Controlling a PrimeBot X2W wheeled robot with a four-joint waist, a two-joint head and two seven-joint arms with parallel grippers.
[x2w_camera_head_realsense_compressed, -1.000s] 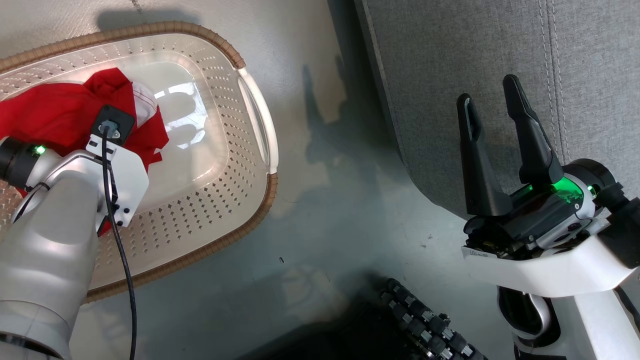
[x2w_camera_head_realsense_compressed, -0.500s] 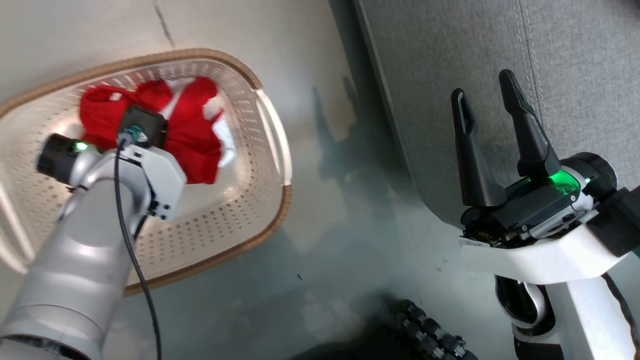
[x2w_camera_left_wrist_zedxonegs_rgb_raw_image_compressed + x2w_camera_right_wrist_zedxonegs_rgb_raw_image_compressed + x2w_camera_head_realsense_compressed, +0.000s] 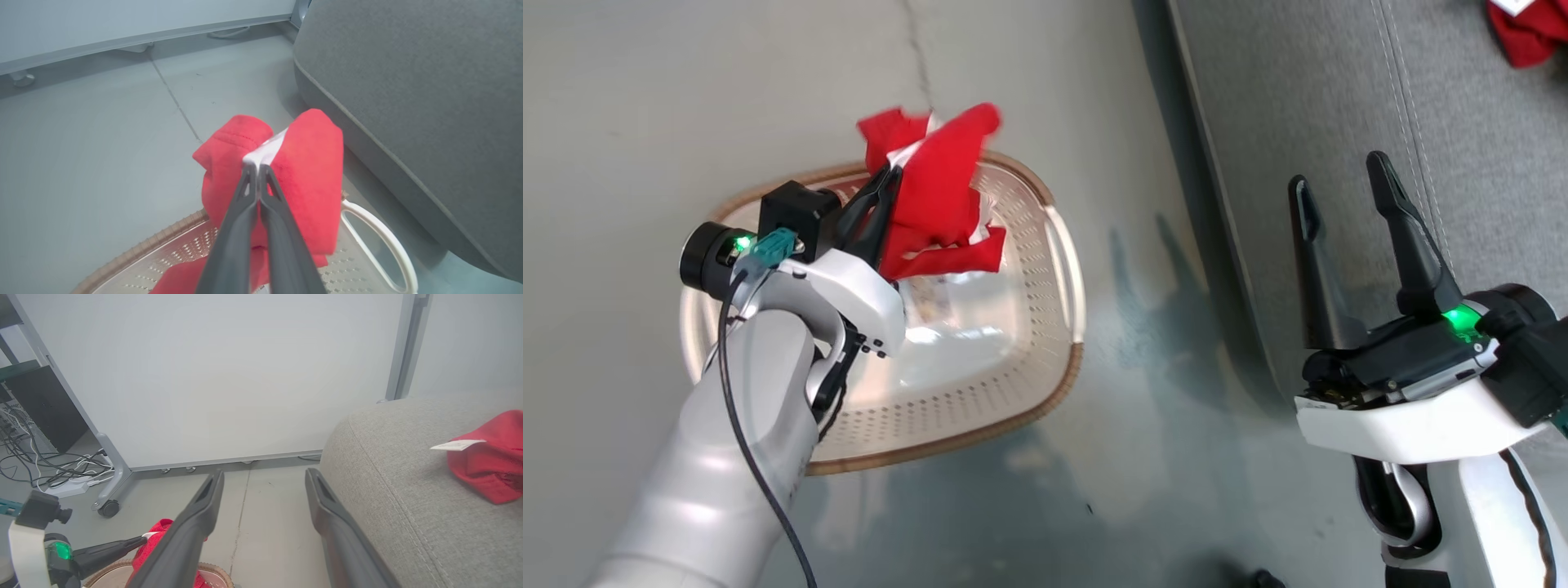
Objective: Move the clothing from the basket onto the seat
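My left gripper [image 3: 894, 171] is shut on a red garment [image 3: 939, 188] with white trim, held up above the far rim of the cream perforated basket [image 3: 1013, 351]. In the left wrist view the fingers [image 3: 256, 167] pinch a white edge, and the red fabric [image 3: 310, 171] hangs down on both sides over the basket [image 3: 367, 212]. The grey seat [image 3: 1462, 98] lies to the right. A second red garment [image 3: 490, 469] with a white tag lies on the seat [image 3: 400, 477]. My right gripper [image 3: 1339, 175] is open and holds nothing, hovering at the seat's near edge.
A paper label [image 3: 931, 302] shows on the basket's base. In the right wrist view a white wall panel on a castor foot [image 3: 108, 506] stands behind, with loose cables [image 3: 61, 473] and a dark cabinet [image 3: 45, 408] at the left. Grey floor [image 3: 1143, 343] separates basket and seat.
My left gripper has risen out of the basket with the red garment, which now hangs above the rim. The head camera has shifted. My right gripper has stayed open.
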